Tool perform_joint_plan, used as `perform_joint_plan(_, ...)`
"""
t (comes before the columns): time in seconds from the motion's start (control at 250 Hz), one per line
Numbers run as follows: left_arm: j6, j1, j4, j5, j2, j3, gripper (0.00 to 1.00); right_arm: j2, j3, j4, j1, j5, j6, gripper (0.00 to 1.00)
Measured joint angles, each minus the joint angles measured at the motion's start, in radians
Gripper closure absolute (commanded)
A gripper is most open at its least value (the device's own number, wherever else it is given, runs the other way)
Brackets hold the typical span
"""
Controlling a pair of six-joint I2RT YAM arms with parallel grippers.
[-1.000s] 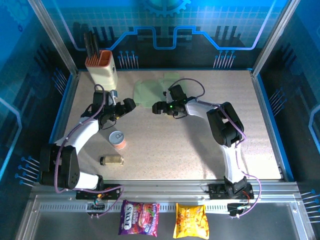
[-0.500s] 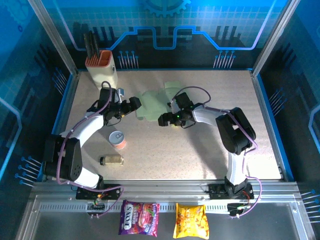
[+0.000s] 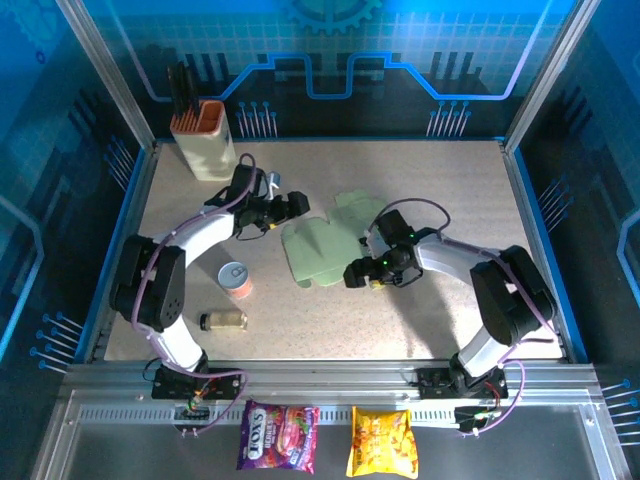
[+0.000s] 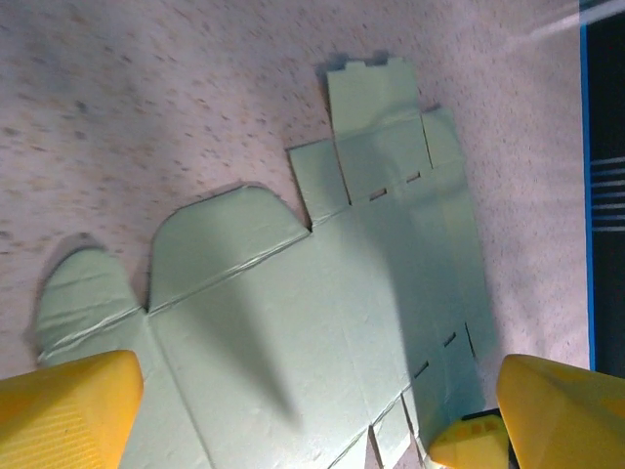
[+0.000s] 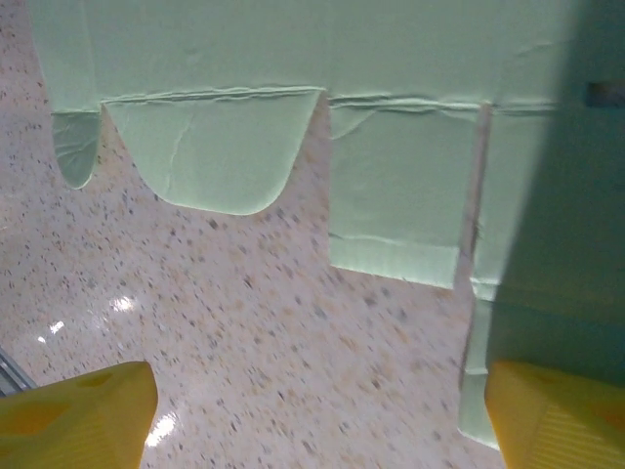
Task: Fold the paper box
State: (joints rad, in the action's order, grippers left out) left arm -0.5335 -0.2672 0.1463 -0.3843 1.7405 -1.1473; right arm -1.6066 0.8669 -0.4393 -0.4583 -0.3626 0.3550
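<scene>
You see the paper box (image 3: 318, 250) in pale mint green, plain, with slightly darker lines at the creases. The tabletop (image 3: 450, 190) is beige with fine dark and reddish speckles. The fingers (image 4: 68, 410) of the left hand (image 3: 288, 206) are bright yellow, and the fingers (image 5: 557, 415) of the right hand (image 3: 358, 276) have the same yellow. The holder (image 3: 208, 150) is cream with an orange rim. In front you have a purple bag (image 3: 277, 436) and a yellow bag (image 3: 382, 442).

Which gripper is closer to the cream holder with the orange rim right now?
Left. The left gripper hovers at the paper box's edge toward the holder; the right gripper is at the sheet's opposite side, farther off.
</scene>
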Motion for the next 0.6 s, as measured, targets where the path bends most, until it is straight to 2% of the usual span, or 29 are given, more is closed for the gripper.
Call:
perform_joint_plan(0.336, 0.037, -0.086, 0.026, -0.079, 0.164, -0.085, 0.06, 0.088, -0.089, 0.002, 0.131, 0.021, 0.045, 0.13)
perform_joint_plan(0.599, 0.059, -0.099, 0.036, -0.101, 0.18, -0.063, 0.06, 0.067, -0.071, 0.011, 0.171, 0.042, 0.064, 0.14)
